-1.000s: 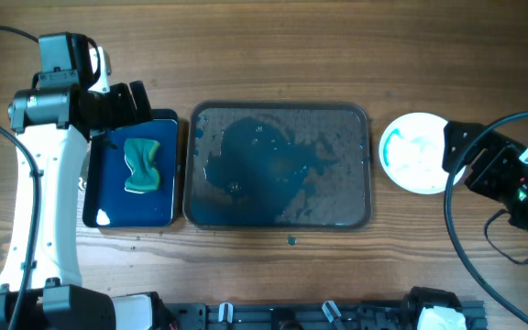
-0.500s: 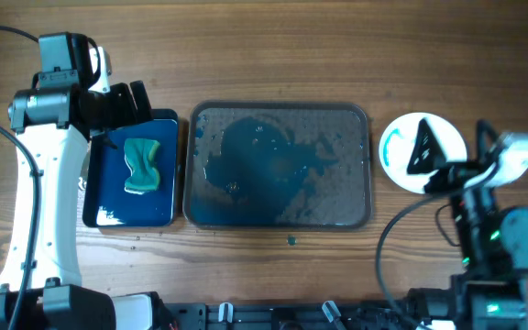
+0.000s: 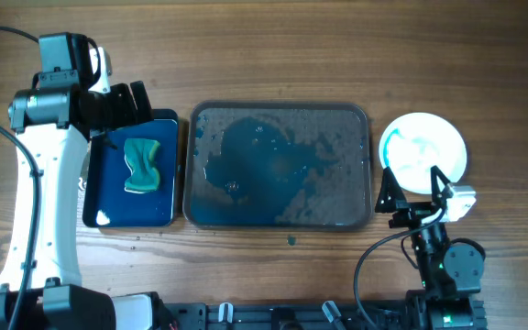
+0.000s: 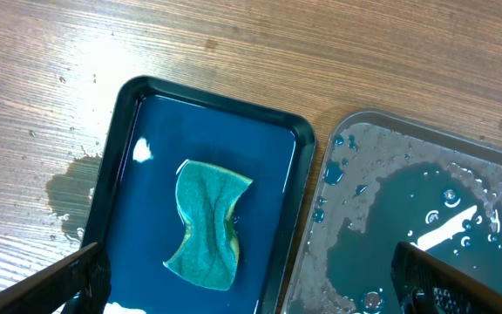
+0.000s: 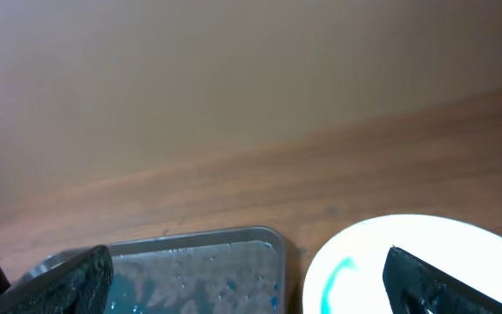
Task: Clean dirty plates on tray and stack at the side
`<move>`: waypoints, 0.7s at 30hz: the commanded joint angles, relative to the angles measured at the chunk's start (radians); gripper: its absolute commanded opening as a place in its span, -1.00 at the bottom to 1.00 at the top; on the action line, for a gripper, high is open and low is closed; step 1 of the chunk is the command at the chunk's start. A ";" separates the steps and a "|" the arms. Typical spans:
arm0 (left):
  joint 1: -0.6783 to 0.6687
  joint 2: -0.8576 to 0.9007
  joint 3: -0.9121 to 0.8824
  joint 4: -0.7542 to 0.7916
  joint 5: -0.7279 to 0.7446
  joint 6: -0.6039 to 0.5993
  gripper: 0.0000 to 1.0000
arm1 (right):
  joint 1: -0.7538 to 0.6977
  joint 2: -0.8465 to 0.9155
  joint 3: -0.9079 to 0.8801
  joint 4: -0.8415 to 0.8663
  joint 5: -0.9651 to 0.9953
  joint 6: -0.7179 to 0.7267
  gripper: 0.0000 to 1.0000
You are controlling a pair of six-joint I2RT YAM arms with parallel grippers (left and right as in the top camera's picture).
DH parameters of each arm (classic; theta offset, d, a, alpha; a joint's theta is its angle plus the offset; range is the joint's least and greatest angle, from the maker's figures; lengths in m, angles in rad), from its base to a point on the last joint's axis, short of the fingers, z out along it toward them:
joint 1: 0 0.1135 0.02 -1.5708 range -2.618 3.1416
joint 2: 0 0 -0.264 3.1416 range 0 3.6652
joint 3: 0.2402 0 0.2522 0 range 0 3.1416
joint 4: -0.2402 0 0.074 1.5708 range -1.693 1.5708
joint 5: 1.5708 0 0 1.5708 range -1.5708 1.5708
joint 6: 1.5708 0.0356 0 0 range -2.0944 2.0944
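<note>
Wood-grain table (image 3: 273, 46) fills the overhead view. At its middle the tray (image 3: 278, 104) lies bare of dishes, its floor pooled with teal water. A white plate (image 3: 424, 151) sits on the table just right of the tray, apart from its rim, with a teal smear on its left side; whether others lie beneath it cannot be told. Left of the tray is a blue tray (image 3: 159, 202) holding a green sponge (image 3: 142, 165). The left gripper (image 3: 134, 95) hangs over the blue tray's far edge. The right gripper (image 3: 413, 192) stands near the plate's near edge, fingers spread.

From the left wrist, the sponge (image 4: 206, 224) lies crumpled in the wet blue tray (image 4: 268, 174), beside the tray (image 4: 382, 157). The left gripper (image 4: 255, 279) is parted wide and holds nothing.

From the right wrist, a plain wall rises behind the table. The plate (image 5: 417, 253) and the tray's corner (image 5: 199, 249) lie ahead of the right gripper (image 5: 251, 279), whose fingers are apart and empty.

The plate looks stiff, light and probably slick with water; a pinch across the rim's near edge seems the best hold.
</note>
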 commanded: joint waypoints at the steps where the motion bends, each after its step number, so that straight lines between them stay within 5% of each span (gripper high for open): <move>1: 0.002 0.005 0.006 0.003 0.008 0.002 1.00 | 0.005 -0.025 -0.002 0.001 0.010 0.011 0.99; 21: 0.003 -0.007 0.006 0.002 0.008 0.002 1.00 | 0.005 -0.014 -0.002 0.001 0.010 0.011 0.99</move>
